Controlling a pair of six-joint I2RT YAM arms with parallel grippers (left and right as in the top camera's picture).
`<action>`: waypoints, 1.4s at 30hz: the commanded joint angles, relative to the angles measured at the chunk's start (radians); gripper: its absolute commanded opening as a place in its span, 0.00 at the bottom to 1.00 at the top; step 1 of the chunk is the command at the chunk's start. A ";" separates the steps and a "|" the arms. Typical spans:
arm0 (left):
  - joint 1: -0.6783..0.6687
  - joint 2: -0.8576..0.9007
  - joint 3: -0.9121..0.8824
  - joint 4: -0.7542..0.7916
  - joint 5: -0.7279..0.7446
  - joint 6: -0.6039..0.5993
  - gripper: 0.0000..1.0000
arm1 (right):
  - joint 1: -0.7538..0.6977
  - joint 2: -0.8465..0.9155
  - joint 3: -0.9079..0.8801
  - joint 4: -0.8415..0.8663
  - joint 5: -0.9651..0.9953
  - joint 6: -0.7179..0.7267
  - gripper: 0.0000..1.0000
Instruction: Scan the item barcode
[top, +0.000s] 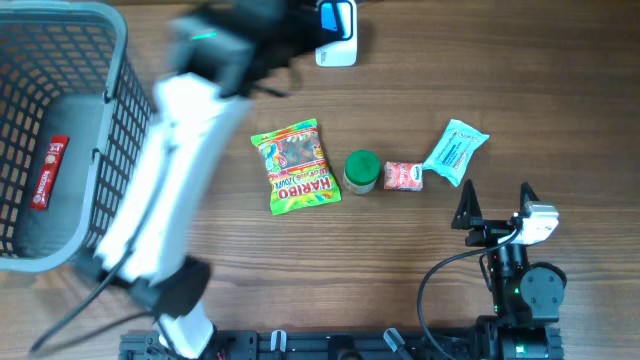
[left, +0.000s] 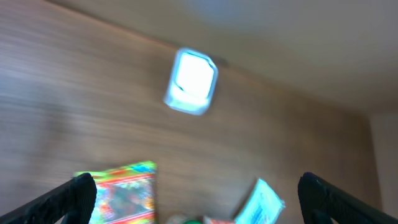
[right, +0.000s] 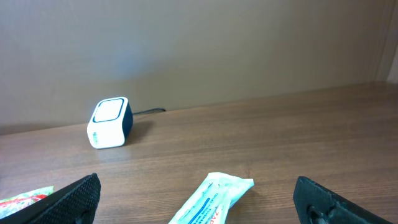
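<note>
The left gripper (left: 196, 183) held its jaws released and empty, with the barcode scanner (left: 191, 81) dead ahead. The Haribo bag (left: 121, 193) lay below-left of them, nearer this arm. The right gripper (right: 198, 182) had its jaws likewise released.

My two arms, white and black

My left arm (top: 165, 190) is a long white link with black joints and a green light (top: 205, 37). My right arm (top: 522, 285) is black, with a white block (top: 540, 222), a looping black cable (top: 424, 280) and matte black fingers (right: 74, 199).

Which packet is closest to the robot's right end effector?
The light blue packet, at the right end of the row. The small red packet, green jar and Haribo bag all lie farther from the right end effector.
</note>
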 joint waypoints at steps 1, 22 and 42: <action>0.174 -0.109 0.002 -0.045 -0.053 0.011 1.00 | 0.004 -0.002 -0.001 0.003 0.013 -0.018 1.00; 0.711 -0.254 0.002 -0.143 -0.045 0.008 1.00 | 0.004 -0.002 -0.001 0.003 0.013 -0.018 1.00; 0.781 0.064 0.002 -0.245 -0.199 -0.136 1.00 | 0.004 -0.002 -0.001 0.003 0.013 -0.018 1.00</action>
